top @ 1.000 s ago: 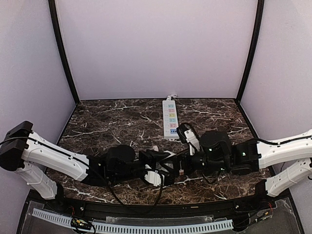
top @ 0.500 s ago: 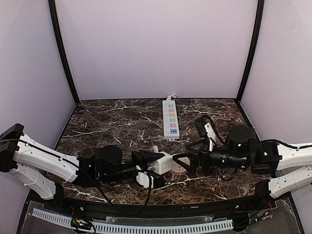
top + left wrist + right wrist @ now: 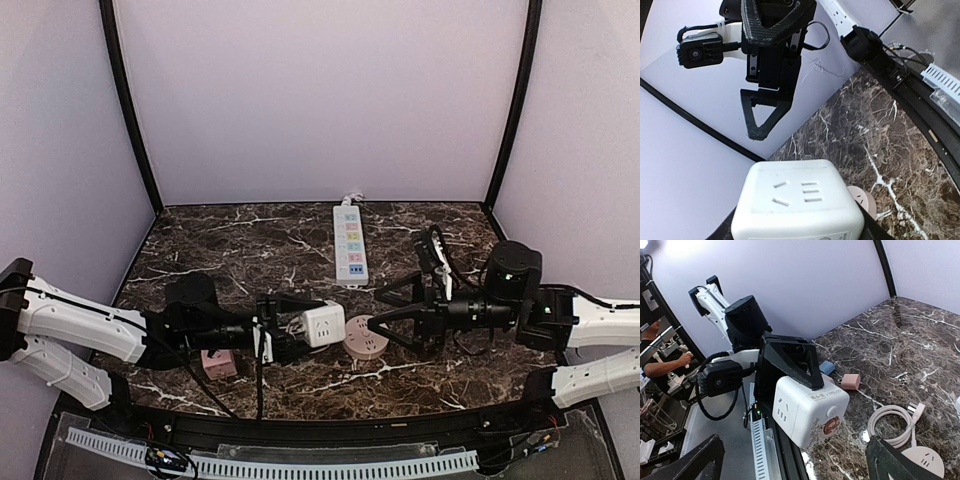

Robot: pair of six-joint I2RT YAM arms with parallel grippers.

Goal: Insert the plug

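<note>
My left gripper [image 3: 312, 327] is shut on a white cube socket [image 3: 323, 324], held well above the table with one outlet face towards the right arm. The same cube [image 3: 799, 200] fills the bottom of the left wrist view, and in the right wrist view this cube [image 3: 810, 407] sits under the black finger [image 3: 790, 360]. My right gripper [image 3: 393, 307] stands open and empty, a short way right of the cube. A pale pink cable coil with its plug [image 3: 916, 409] lies on the marble beside a round pink socket [image 3: 365, 337].
A white power strip [image 3: 350, 243] lies at the back middle of the marble table [image 3: 220, 260]. A small pink adapter [image 3: 218, 362] sits under the left arm, and a blue block [image 3: 827, 367] lies near it. Black frame posts stand at both back corners.
Both arms have drawn apart: the left moved left still holding the cube, the right pulled back to the right. The round pink socket now shows between them.
</note>
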